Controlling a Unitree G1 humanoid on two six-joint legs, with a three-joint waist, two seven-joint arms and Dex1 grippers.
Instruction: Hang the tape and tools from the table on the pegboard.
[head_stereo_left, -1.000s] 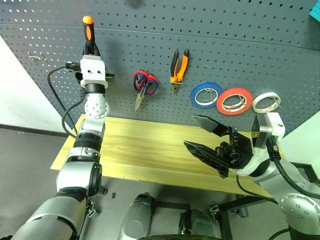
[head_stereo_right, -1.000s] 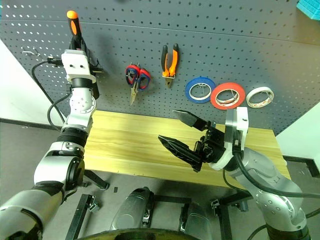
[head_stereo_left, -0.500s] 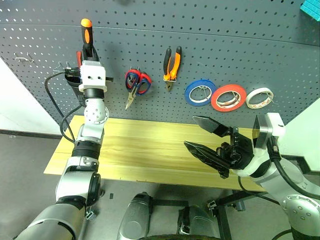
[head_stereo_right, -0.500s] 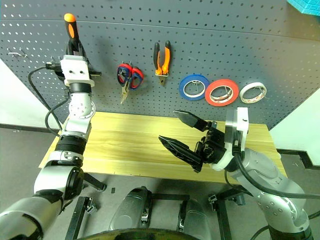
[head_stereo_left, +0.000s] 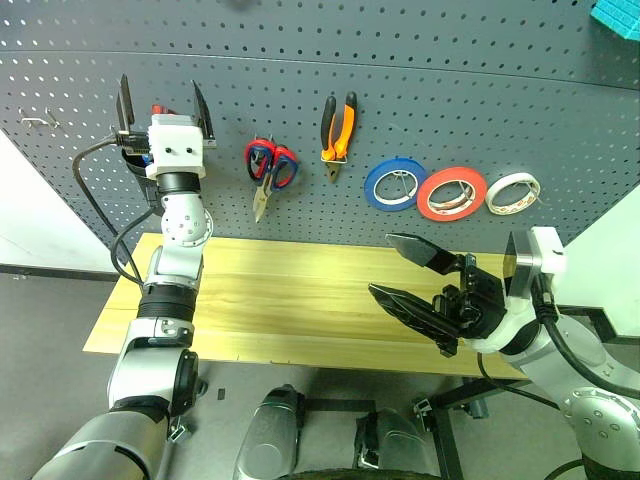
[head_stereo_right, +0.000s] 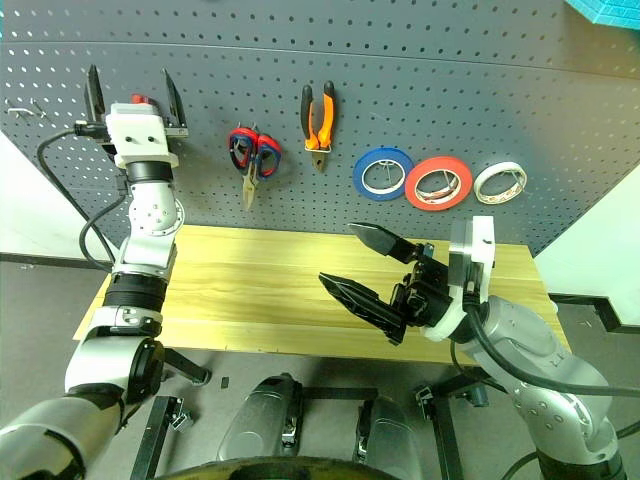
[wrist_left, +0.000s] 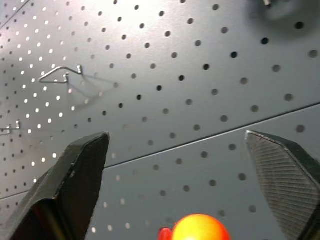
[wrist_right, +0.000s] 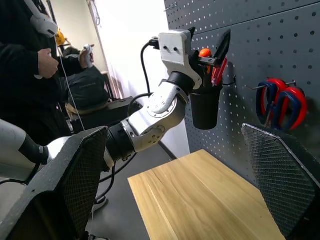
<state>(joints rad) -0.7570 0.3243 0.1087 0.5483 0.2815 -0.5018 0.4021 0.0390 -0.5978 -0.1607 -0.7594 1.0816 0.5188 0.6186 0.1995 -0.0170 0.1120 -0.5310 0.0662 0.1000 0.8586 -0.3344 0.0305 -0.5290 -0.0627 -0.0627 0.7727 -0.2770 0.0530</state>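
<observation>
left gripper (head_stereo_left: 158, 103) – wide, empty, above screwdriver (wrist_left: 200, 227) | right gripper (head_stereo_left: 412, 279) – wide, empty

Light wooden table (head_stereo_left: 280, 300) standing before the pegboard (head_stereo_left: 420, 80), pegboard carrying scissors (head_stereo_left: 265, 170), pliers (head_stereo_left: 337, 135), blue tape (head_stereo_left: 395, 185), red tape (head_stereo_left: 452, 193), white-cored roll (head_stereo_left: 514, 193), black cup (wrist_right: 206, 107)

- The pegboard (head_stereo_left: 450, 60) looked like matt grey perforated metal.
- The table (head_stereo_left: 290, 300) was pale, smooth wood with visible grain.
- The pliers (head_stereo_left: 337, 122) had glossy orange-and-black handles.
- The black cup (wrist_right: 205, 107) looked like smooth plastic.
</observation>
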